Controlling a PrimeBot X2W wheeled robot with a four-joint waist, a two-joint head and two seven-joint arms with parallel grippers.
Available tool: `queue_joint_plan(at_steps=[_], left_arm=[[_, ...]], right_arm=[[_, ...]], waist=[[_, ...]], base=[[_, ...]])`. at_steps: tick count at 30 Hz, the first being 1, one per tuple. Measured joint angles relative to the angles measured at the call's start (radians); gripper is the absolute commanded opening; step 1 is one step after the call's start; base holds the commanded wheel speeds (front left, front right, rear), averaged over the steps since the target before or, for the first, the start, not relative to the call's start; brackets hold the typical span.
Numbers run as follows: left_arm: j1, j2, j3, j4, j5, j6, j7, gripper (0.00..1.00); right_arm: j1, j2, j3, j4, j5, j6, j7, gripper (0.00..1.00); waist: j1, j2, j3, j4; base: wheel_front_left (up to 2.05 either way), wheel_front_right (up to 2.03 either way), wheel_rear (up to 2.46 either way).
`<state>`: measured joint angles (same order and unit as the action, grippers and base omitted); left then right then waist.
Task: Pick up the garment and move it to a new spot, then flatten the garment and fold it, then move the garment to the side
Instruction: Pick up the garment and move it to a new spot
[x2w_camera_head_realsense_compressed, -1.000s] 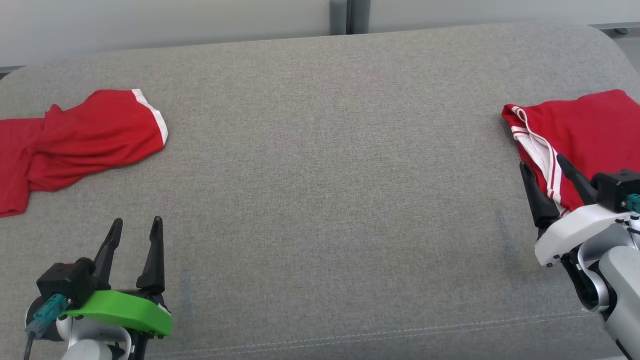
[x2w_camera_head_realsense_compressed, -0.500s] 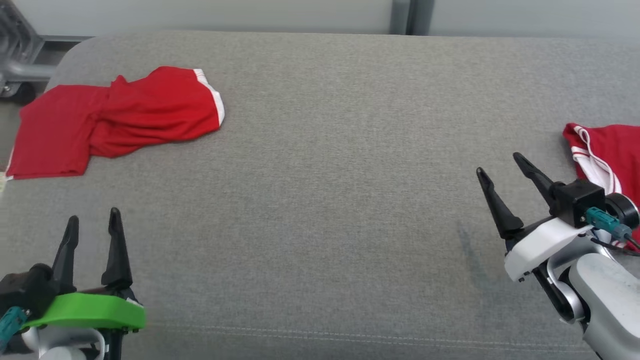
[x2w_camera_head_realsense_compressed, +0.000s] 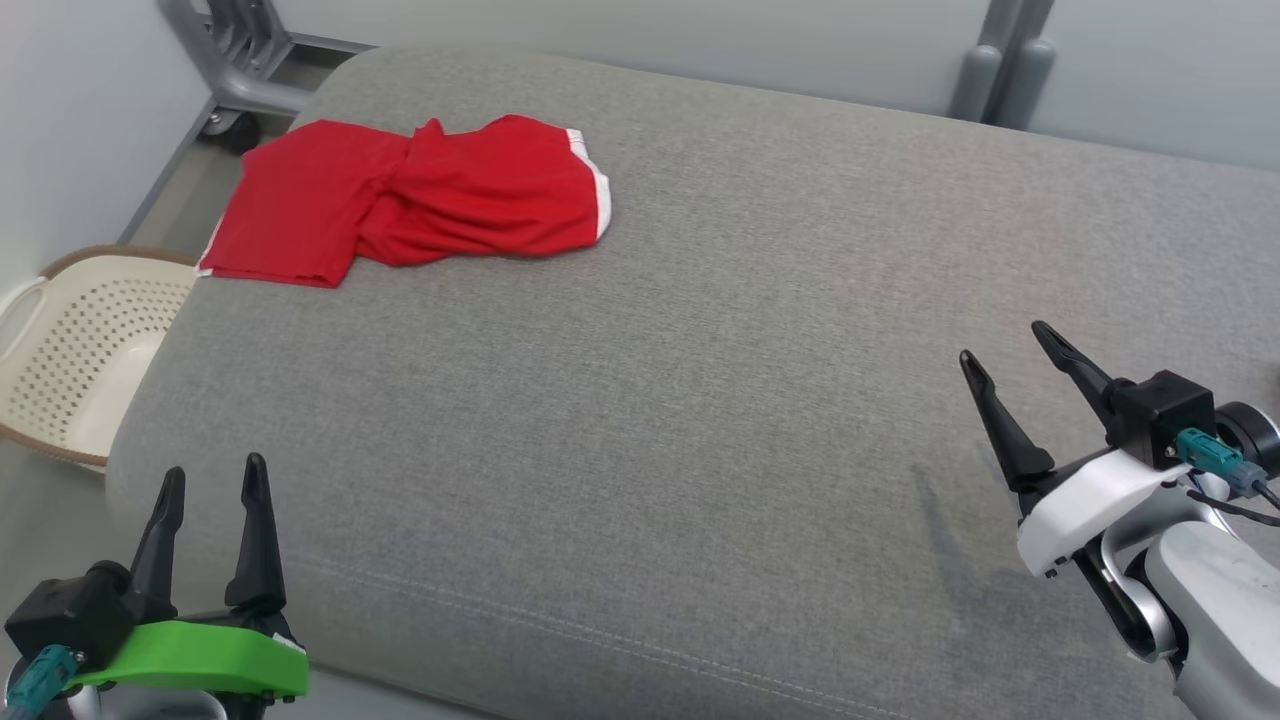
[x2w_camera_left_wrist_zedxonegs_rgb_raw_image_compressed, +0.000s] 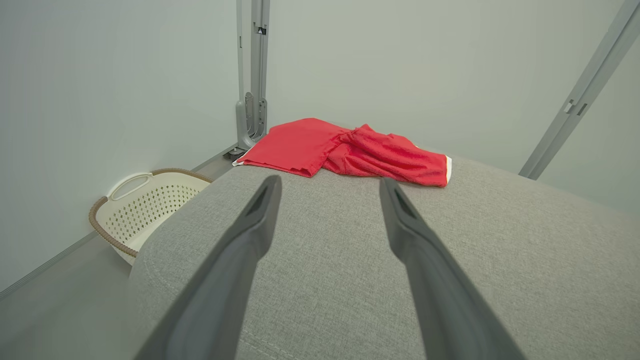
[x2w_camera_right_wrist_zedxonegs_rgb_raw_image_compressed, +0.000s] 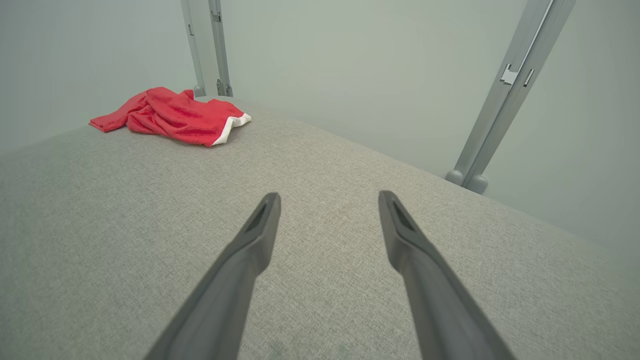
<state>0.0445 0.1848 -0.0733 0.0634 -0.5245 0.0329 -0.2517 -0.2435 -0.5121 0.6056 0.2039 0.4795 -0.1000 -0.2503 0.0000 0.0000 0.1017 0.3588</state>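
Red garment (x2w_camera_head_realsense_compressed: 420, 200) sits up at the far left corner of the grey cushion (x2w_camera_head_realsense_compressed: 700, 420), close to the edge: one half lies fairly flat, the other is bunched in soft ridges, and a white trim shows at its right end. It's crumpled, not folded, and nothing is touching it. From the left wrist view it lies straight ahead beyond the fingertips, with bare cushion between.

Left gripper (x2w_camera_head_realsense_compressed: 215, 465) hovers at the near left edge of the cushion, its two dark fingers spread apart and empty. Right gripper (x2w_camera_head_realsense_compressed: 1002, 342) is over on the near right side, well apart from the cloth, fingers likewise spread with nothing between them.

Down off the left edge, a pale perforated basket (x2w_camera_head_realsense_compressed: 90, 330) stands on the floor, and grey frame posts (x2w_camera_head_realsense_compressed: 990, 70) rise behind the cushion.

So, judging by this: the pick-up hasn't started. The reach, the carry to a new spot, the flattening, the fold and the final shift to the side all look to be ahead, and the left arm seems the nearer one for that first grab
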Motion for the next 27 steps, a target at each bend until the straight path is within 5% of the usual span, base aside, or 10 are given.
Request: queue_joint_plan(at_steps=[8, 15, 20, 27], left_arm=[[0.0, 0.013, -0.016, 0.018, -0.023, -0.042, 0.014, 1.0], [-0.158, 0.057, -0.035, 0.029, -0.147, -0.105, 0.211, 1.0], [-0.318, 0.095, -0.006, 0.1, -0.238, -0.1, 0.392, 1.0], [-0.555, 0.084, 0.031, 0.217, -0.363, -0.013, 0.631, 1.0]], right_arm=[[0.017, -0.006, 0.005, -0.045, -0.007, -0.007, 0.0, 1.0], [-0.062, -0.06, 0.023, -0.145, -0.068, -0.005, 0.059, 1.0], [-0.155, -0.095, 0.049, -0.208, -0.12, 0.026, 0.117, 1.0], [-0.285, -0.132, 0.051, -0.306, -0.146, 0.064, 0.204, 1.0]], waist=[[0.0, 0.0, -0.012, 0.088], [0.0, 0.0, 0.05, 0.121], [0.0, 0.0, 0.116, 0.115], [0.0, 0.0, 0.226, 0.084]], base=[[0.0, 0.0, 0.0], [0.0, 0.0, 0.0], [0.0, 0.0, 0.0], [0.0, 0.0, 0.0]])
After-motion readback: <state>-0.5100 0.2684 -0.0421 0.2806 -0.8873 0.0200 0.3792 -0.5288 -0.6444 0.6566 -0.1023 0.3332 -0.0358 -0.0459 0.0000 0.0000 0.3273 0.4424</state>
